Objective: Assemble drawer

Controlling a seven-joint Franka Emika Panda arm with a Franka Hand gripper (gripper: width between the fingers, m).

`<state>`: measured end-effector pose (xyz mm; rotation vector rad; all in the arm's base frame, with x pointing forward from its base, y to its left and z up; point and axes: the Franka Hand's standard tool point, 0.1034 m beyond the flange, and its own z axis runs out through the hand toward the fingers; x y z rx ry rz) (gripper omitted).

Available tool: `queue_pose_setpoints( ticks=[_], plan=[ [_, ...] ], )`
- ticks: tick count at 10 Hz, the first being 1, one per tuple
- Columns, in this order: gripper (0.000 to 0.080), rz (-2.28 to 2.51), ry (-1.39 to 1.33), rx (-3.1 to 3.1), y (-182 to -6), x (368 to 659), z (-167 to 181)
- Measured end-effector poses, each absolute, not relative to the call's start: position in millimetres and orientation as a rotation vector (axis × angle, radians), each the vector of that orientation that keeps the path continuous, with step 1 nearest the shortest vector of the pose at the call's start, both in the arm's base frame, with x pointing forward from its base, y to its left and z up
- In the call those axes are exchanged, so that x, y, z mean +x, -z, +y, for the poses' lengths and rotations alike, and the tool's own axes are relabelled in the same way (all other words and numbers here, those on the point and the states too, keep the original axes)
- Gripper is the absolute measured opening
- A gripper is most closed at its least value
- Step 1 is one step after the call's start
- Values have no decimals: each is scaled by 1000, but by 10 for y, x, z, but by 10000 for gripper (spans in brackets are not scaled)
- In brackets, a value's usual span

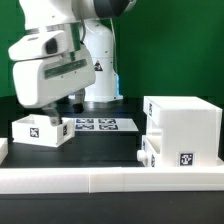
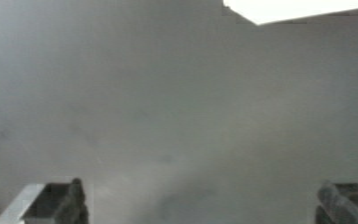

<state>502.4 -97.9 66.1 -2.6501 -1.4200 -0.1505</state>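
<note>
The drawer's large cube-like white housing [image 1: 186,128] stands at the exterior view's right, with a tag low on its front. A small white part [image 1: 147,151], perhaps a box tray, sits against its left lower side. A small white box tray [image 1: 40,130] with a tag sits at the exterior view's left. My gripper [image 1: 60,108] hangs just above and behind that tray. In the wrist view the gripper [image 2: 197,205] is open wide and empty over bare table, with its fingertips [image 2: 51,204] far apart. A white corner [image 2: 300,10] shows at the frame edge; I cannot tell which part it is.
The marker board [image 1: 97,125] lies flat on the table behind the gripper, in front of the arm's white base [image 1: 100,70]. A long low white rail [image 1: 110,181] runs across the front of the table. A green wall stands behind.
</note>
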Motion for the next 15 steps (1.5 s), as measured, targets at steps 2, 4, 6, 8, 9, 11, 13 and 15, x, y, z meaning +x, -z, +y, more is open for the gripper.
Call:
queue_pose_setpoints(
  ticks=[2, 4, 6, 8, 9, 11, 13, 15],
  plan=[
    [649, -1136, 155, -2823, -662, 4874, -1158],
    [649, -832, 137, -2934, -617, 4695, -1220],
    [649, -626, 125, -2977, -589, 4633, -1209],
    [649, -476, 119, -2996, -584, 4631, -1200],
    [649, -391, 115, -3005, -582, 4631, -1195],
    [649, -81, 125, -3032, -599, 4628, -1238],
    [649, 185, 97, -3016, -573, 4567, -1244],
    [649, 474, 68, -2970, -553, 4524, -1142]
  ],
)
